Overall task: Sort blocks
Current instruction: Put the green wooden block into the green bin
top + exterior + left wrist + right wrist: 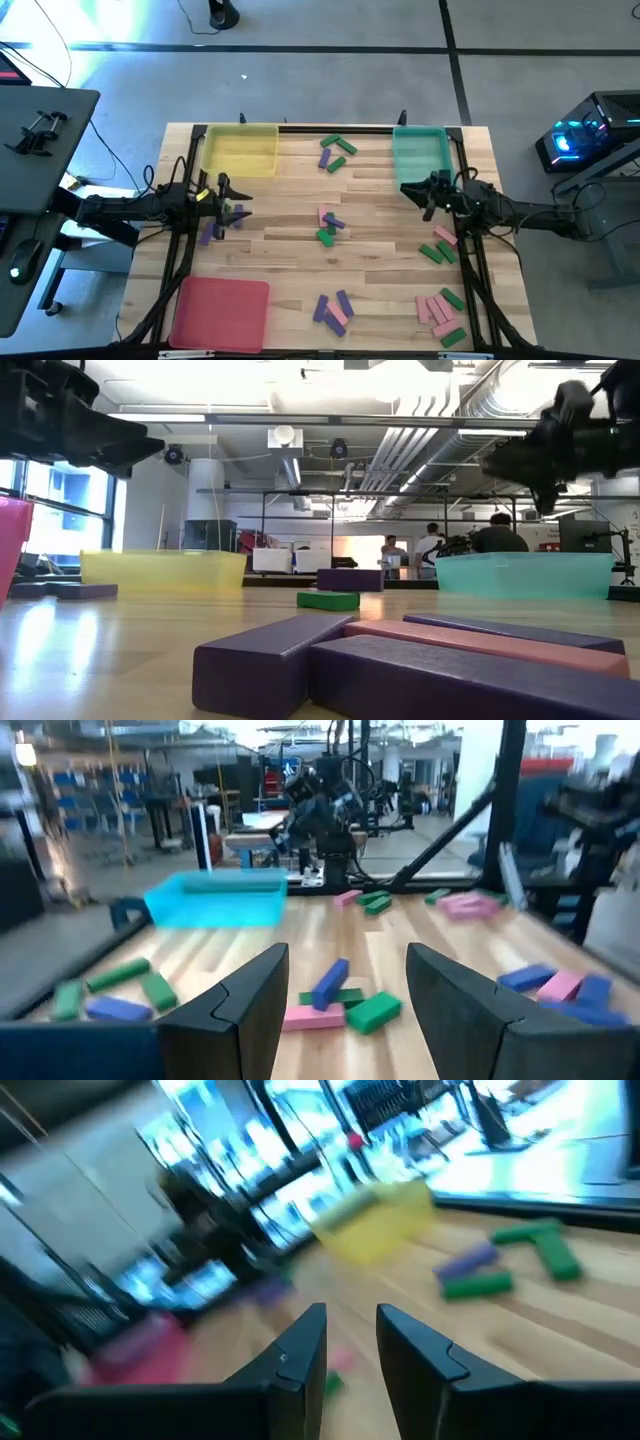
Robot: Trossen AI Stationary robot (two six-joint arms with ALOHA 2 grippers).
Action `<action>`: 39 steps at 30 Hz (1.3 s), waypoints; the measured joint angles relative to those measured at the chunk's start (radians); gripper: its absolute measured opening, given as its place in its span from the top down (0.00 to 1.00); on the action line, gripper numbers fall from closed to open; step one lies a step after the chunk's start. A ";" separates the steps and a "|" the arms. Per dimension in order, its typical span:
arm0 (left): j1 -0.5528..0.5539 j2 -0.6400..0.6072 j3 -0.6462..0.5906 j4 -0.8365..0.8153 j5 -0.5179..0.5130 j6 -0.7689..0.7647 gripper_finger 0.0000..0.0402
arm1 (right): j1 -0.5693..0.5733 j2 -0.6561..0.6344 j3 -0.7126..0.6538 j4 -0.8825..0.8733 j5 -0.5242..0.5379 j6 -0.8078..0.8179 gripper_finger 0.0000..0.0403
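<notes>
A: Blocks (331, 227) from above lie loose in little clusters all over the table (300, 190): near the far edge, in the middle, along the right side, at the near edge. The yellow tray (240, 150), teal tray (420, 152) and red tray (221, 311) look bare, so I'd judge the sorting barely begun.

B: And the arms?

A: The left claw (222, 188) hangs at the left side, just past a couple of purple blocks (213, 228). The right claw (431, 194) sits beside the teal tray's near edge. Each is by its own tray, which suits splitting the work.

B: Low view?

A: A near purple-and-pink pile (420, 660) fills the foreground; a green block (328, 601) lies farther back. Both arms hang dark above the table, clear of the wood.

B: Left wrist?

A: Its fingers (245, 1010) stand wide apart with nothing between them, released. They frame the middle cluster (335, 1000), a purple bar propped across pink and green.

B: Right wrist?

A: That picture is smeared. The fingers (295, 1355) stand close with a narrow gap, nothing in it. Green and purple blocks (478, 1273) lie beyond.
</notes>
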 joint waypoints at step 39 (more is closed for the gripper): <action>-0.001 0.000 0.000 0.260 -0.004 -0.025 0.52 | 0.516 0.712 0.683 -0.506 0.212 -0.217 0.79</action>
